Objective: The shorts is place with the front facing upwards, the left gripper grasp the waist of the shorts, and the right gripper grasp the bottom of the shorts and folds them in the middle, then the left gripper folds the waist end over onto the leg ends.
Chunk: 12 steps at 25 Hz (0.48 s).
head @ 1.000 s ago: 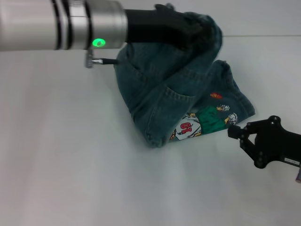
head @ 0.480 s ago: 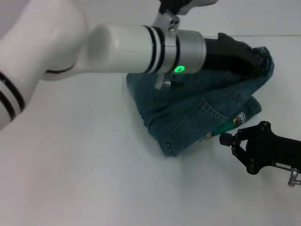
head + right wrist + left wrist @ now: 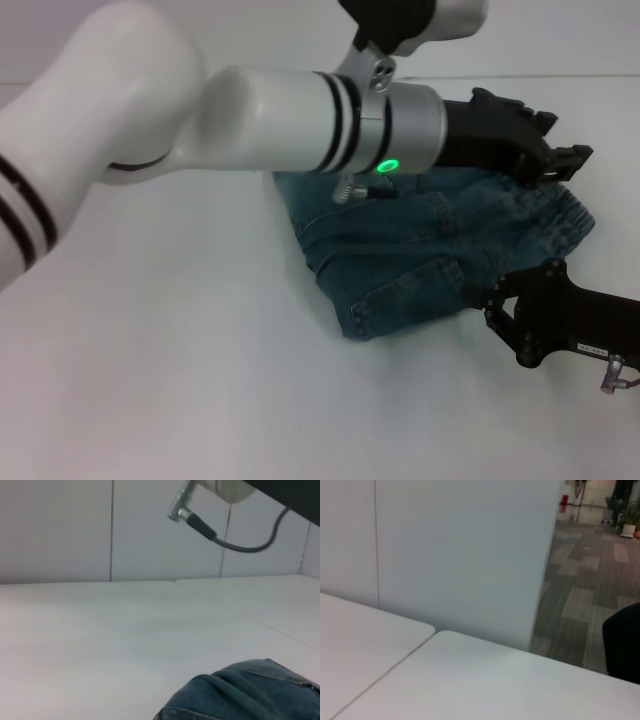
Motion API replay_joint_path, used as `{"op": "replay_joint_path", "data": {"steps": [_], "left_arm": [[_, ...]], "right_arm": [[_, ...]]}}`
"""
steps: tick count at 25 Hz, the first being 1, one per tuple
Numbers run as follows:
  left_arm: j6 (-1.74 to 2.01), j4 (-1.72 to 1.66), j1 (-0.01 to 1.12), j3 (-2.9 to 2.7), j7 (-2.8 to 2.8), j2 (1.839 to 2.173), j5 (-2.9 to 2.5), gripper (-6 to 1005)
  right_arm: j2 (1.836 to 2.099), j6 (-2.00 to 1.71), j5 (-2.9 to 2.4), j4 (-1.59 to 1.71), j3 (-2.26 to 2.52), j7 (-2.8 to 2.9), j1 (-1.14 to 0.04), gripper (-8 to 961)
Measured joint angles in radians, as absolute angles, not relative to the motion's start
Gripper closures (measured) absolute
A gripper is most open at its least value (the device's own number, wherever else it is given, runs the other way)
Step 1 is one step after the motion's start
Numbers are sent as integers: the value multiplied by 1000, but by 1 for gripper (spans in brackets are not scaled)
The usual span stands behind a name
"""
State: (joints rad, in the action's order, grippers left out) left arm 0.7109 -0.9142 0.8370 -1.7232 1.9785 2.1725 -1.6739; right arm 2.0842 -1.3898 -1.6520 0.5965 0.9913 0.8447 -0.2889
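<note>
The shorts lie folded on the white table, back pocket side up; a denim fold also shows in the right wrist view. The ruffled waist of the shorts rests flat at the right end of the bundle. My left gripper hovers just above and behind that waist, open and holding nothing. The right gripper sits nearly shut at the bundle's near right edge, close to the cloth or touching it. The bottom of the shorts and the leg ends are hidden under the folded layer.
My white left arm stretches across the table from the left and covers the far part of the shorts. The left wrist view holds only the table top, a wall panel and a floor beyond.
The left gripper carried the waist to the right and down, laid it over the lower layer and let go. The cartoon print is now covered. The right gripper shifted slightly.
</note>
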Motion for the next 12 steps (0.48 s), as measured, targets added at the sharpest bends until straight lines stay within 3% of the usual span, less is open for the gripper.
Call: {"op": "replay_joint_path", "data": {"steps": [2, 4, 12], "left_arm": [[750, -949, 793, -1686, 1936, 2172, -1678, 639], [830, -992, 735, -1616, 1876, 2174, -1678, 395], [1310, -1024, 506, -1234, 1622, 2173, -1668, 230]], "right_arm": [[2084, -1390, -1652, 596, 991, 844, -290, 883], [2084, -1390, -1652, 596, 988, 845, -290, 882], [2064, -1425, -1652, 602, 982, 860, -282, 879]]}}
